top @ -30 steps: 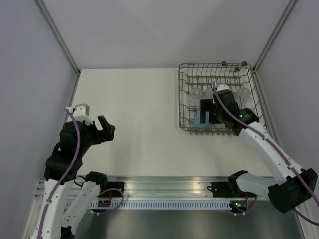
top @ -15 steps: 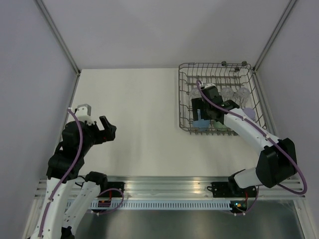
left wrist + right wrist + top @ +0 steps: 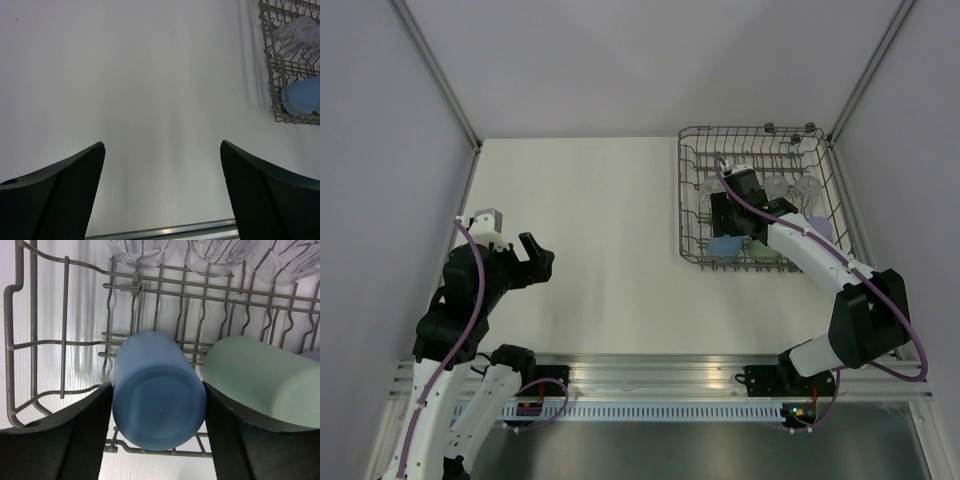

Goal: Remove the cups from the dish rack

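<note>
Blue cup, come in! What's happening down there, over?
Right claw straddling blue cup in dish rack, squeeze unconfirmed. Left claw open, empty, over table. Green cup crowds close beside. Over.

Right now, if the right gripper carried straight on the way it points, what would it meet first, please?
The blue cup in the dish rack: its base sits squarely between the right gripper's fingers in the wrist view. Whether the pads touch its sides is unclear.

White left arm: folded up near its base, wrist tilted forward.
Black left gripper: fingers wide apart.
White right arm: stretched forward and leftward, wrist pitched down.
Black right gripper: fingers spread wide.
</note>
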You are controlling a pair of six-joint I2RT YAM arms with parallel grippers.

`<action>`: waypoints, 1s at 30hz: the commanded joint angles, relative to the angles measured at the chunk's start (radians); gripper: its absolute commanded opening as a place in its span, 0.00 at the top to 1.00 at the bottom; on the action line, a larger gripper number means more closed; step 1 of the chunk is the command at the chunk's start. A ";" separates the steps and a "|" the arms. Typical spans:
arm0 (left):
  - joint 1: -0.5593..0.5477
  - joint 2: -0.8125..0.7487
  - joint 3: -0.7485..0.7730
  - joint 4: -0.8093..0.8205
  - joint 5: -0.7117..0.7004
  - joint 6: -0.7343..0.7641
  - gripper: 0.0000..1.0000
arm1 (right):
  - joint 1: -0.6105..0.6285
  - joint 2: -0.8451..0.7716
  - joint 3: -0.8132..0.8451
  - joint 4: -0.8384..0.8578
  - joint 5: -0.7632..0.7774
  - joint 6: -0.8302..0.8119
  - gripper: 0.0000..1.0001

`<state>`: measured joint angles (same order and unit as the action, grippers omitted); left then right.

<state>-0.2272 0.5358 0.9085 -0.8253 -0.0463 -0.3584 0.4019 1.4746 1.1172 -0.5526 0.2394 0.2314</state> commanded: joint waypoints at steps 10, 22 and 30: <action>-0.003 -0.011 -0.011 0.051 0.008 -0.027 0.00 | -0.005 -0.059 0.072 -0.046 0.003 -0.012 0.50; -0.004 0.004 0.020 0.075 0.121 -0.046 0.00 | -0.005 -0.183 0.194 -0.118 -0.069 -0.015 0.53; -0.004 0.041 -0.095 0.443 0.627 -0.313 0.00 | -0.005 -0.306 0.165 0.025 -0.443 0.054 0.59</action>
<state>-0.2272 0.5568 0.8635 -0.6167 0.2981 -0.4892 0.4000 1.2156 1.2732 -0.6308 0.0044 0.2379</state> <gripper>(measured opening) 0.993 0.702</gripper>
